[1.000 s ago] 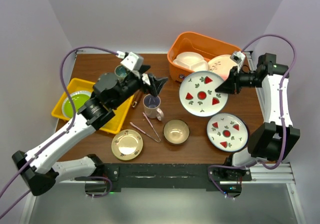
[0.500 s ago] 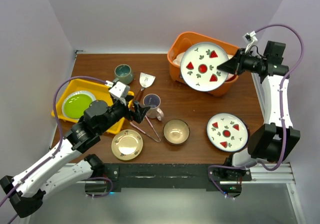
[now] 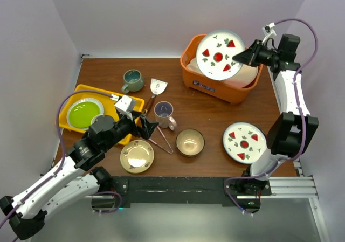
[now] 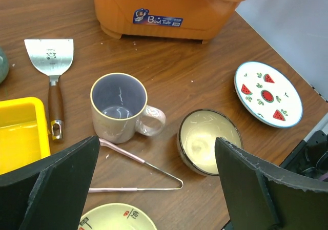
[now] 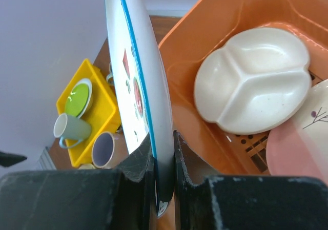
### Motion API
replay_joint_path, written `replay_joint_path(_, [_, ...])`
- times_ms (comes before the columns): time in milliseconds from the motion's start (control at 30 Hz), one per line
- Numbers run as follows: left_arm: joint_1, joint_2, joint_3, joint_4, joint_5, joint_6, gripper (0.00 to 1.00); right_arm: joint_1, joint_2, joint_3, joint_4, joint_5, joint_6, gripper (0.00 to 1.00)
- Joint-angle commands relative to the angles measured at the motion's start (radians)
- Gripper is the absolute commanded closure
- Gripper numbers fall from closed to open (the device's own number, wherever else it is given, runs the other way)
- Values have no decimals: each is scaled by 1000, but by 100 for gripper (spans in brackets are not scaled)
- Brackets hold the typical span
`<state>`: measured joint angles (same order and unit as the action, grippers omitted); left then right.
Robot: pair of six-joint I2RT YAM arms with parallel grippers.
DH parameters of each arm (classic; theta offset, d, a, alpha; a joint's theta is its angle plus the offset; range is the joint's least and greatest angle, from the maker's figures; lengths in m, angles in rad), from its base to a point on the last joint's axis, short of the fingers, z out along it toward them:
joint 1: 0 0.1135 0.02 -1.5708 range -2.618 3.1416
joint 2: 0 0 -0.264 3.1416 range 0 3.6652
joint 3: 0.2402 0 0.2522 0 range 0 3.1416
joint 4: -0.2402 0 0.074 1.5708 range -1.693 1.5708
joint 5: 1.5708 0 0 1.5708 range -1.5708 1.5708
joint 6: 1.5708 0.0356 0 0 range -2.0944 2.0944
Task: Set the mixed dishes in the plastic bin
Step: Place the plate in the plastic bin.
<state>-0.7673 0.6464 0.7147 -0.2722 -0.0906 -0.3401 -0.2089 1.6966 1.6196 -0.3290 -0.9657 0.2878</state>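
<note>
Strawberry-print plate (image 3: 219,55) (tilted) pinched between right fingers (image 5: 134,162).

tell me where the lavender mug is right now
In the top view the lavender mug stands upright left of the middle of the table, between the spatula behind it and the pink tongs in front, with the bronze bowl to its right front.

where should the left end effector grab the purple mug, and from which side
Pinch the wall of the lavender mug at the rim, coming straight down. It stands upright, mouth open, so the rim is free. Choose the side opposite the handle, which points toward the bronze bowl; the pink tongs lie by its base, so a low sideways approach looks awkward.
</note>
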Motion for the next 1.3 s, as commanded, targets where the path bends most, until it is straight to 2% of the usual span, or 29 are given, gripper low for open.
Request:
replay_joint_path(0, [5,-27,-27,8,6,-30,0,20,17,115,148,45,93,100])
replay_joint_path(400, [5,-19,-44,10,26,-28,0,39,84,149,154,177,126,100])
replay_joint_path(833, [5,-40,-64,8,32,-39,0,45,115,160,110,430,168,100])
replay_joint_path(1267, [5,-36,-84,27,54,-33,0,45,95,79,31,613,114,100])
